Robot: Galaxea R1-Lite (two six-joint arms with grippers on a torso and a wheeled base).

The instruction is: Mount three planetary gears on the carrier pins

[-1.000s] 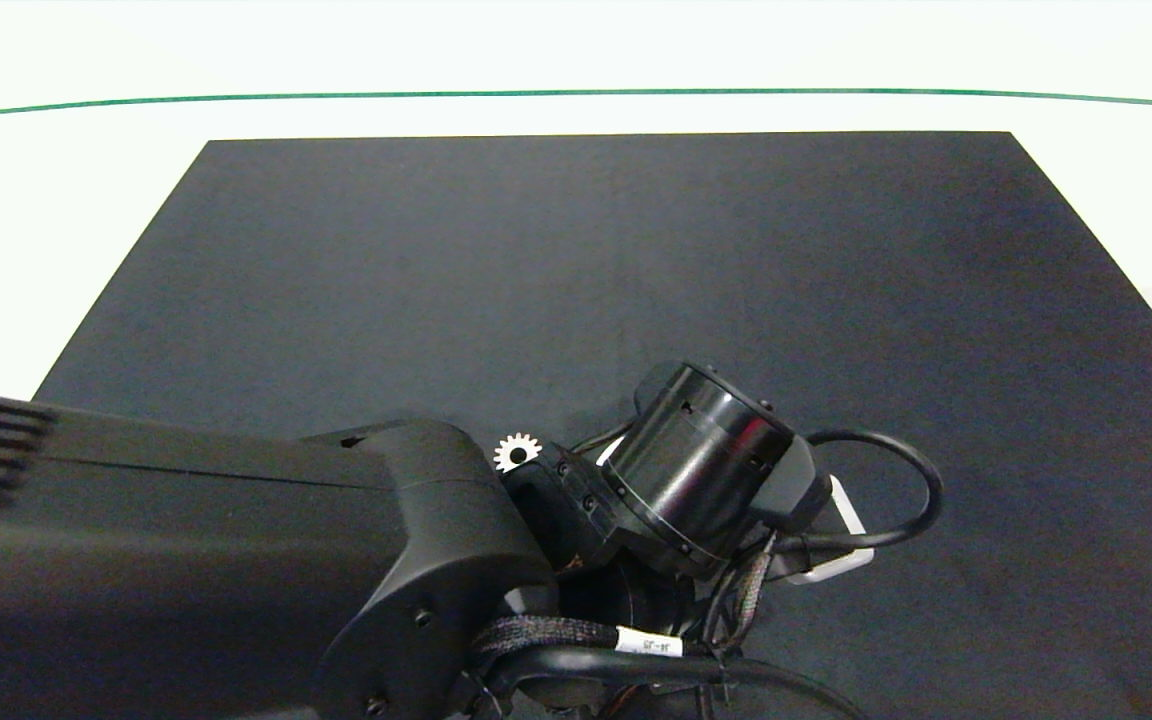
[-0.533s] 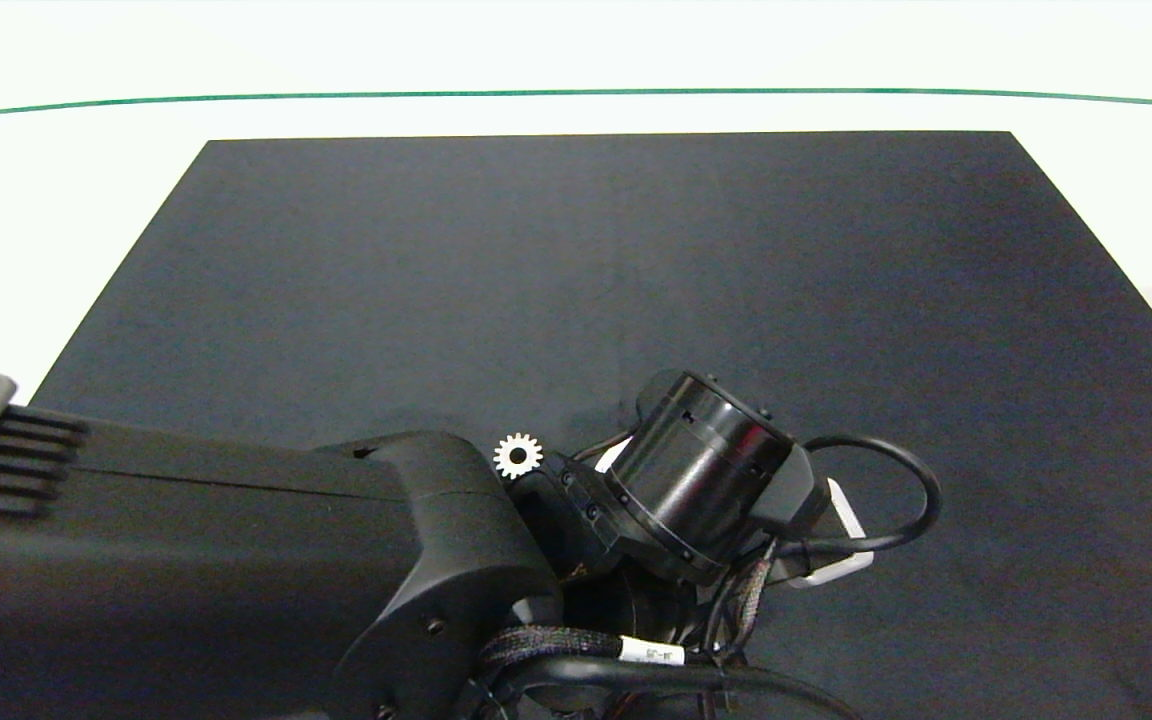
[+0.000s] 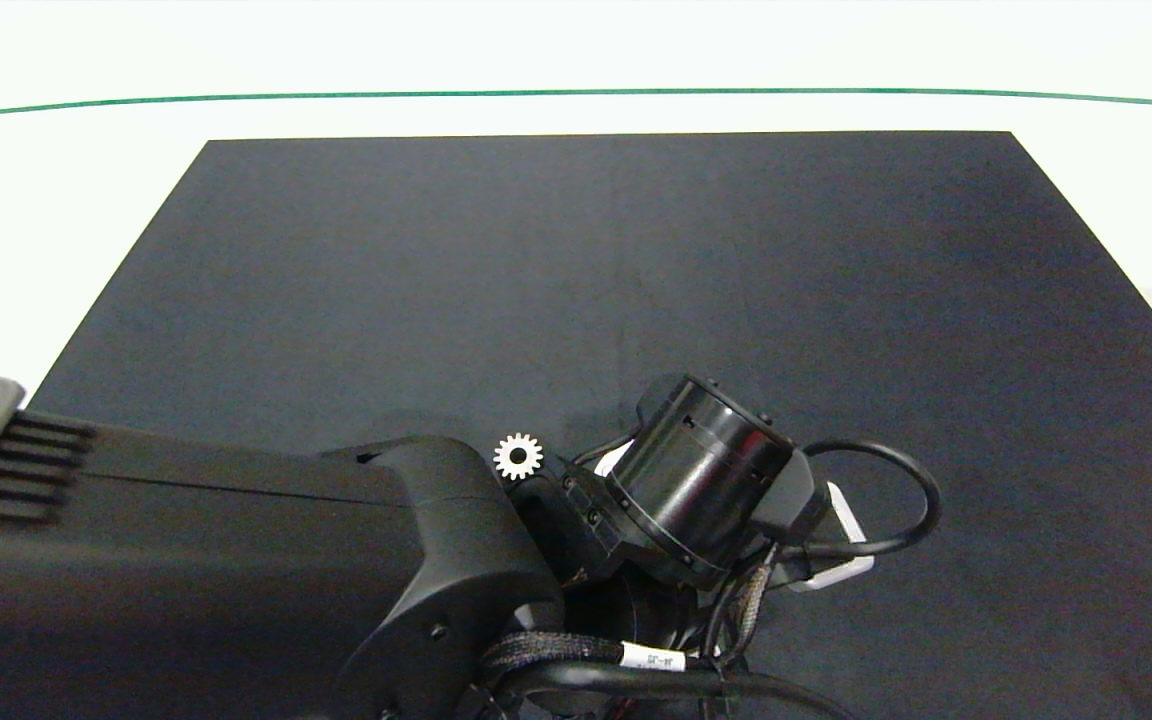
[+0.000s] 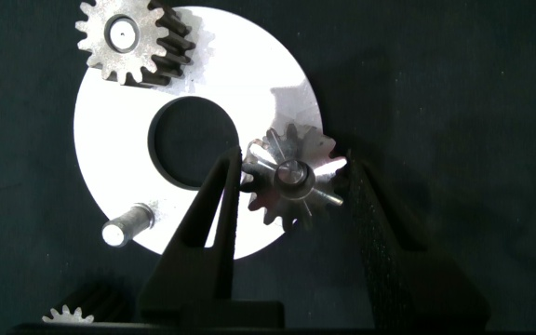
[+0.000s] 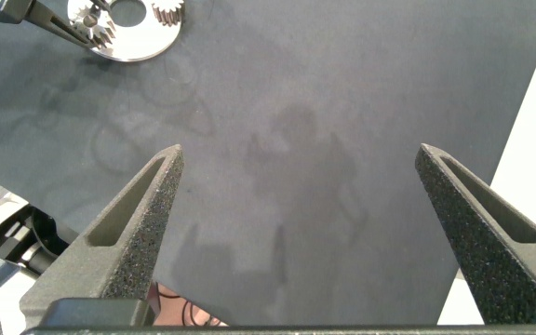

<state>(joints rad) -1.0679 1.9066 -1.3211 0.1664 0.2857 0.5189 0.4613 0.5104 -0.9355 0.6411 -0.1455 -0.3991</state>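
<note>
Left end effector point(image 4: 291, 186) over flat white round disc point(image 4: 119, 158), fingers spread either side of a small silver-grey toothed metal gear point(image 4: 291, 179) on a pin.

Seen in left wrist view: gear tilted on its short pale cylindrical pin at the disc's rim, one dark finger point(image 4: 214, 214) against its teeth, the other just beside it without clear contact. Second identical gear point(image 4: 124, 39) seated flat on another pin across the disc's large centre hole. Third pin point(image 4: 127, 226) bare, leaning in view. Third gear point(image 3: 517, 456) off the disc on the dark mat point(image 3: 596, 270) covering the surface, just beside the left arm. Right end effector point(image 5: 310, 233) held wide apart, empty, above bare mat well apart from the disc.
</note>
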